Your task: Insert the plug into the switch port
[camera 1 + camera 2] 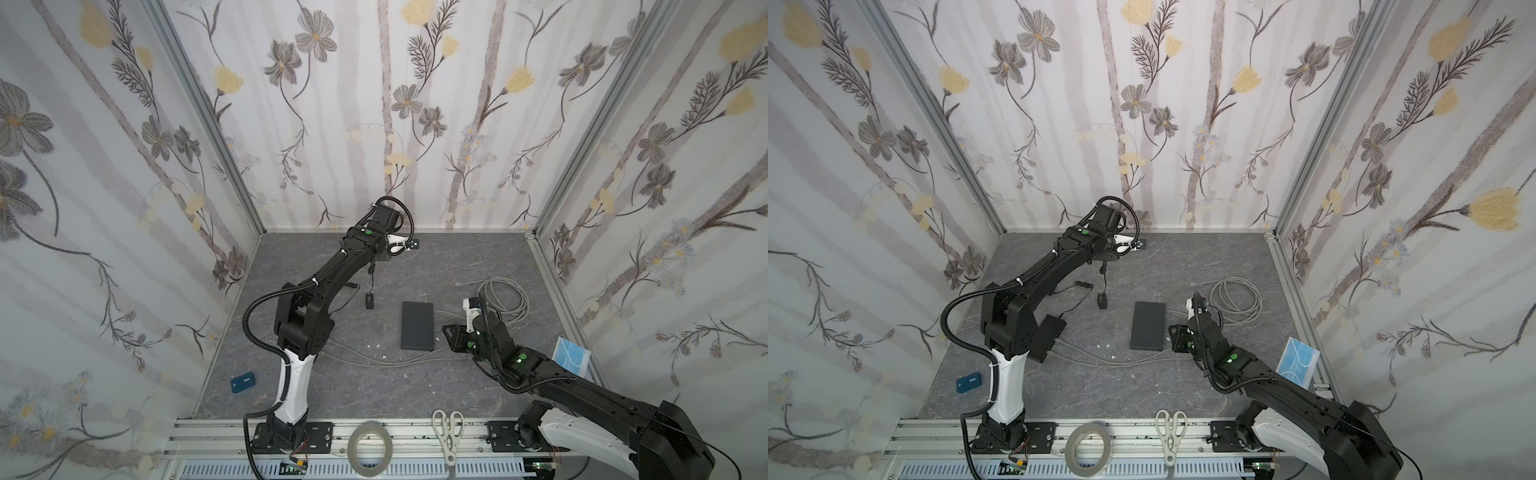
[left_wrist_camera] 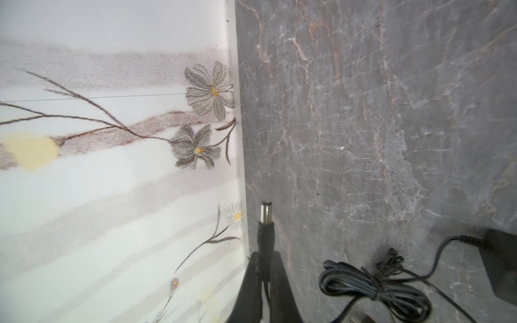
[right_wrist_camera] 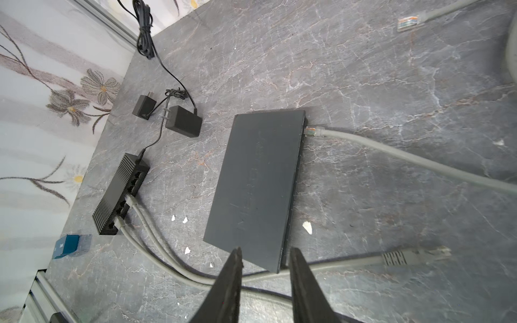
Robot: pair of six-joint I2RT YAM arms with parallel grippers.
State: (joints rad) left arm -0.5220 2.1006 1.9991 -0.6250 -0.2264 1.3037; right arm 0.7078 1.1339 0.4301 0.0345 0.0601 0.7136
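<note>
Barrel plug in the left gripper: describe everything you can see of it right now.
The barrel plug is a small round power connector: a silvery metal sleeve at the tip and a black moulded collar behind it, apparently plastic or rubber. The left gripper is shut on the collar. The metal tip sticks out past the fingertips, bare and touching nothing. It points along the grey marbled tabletop, beside the foot of the flowered back wall.

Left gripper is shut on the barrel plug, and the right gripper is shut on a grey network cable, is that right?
Not quite. The right gripper is open and holds nothing: the right wrist view shows its jaws apart, with a grey network cable lying free below them. The left gripper is indeed shut on the barrel plug.
</note>
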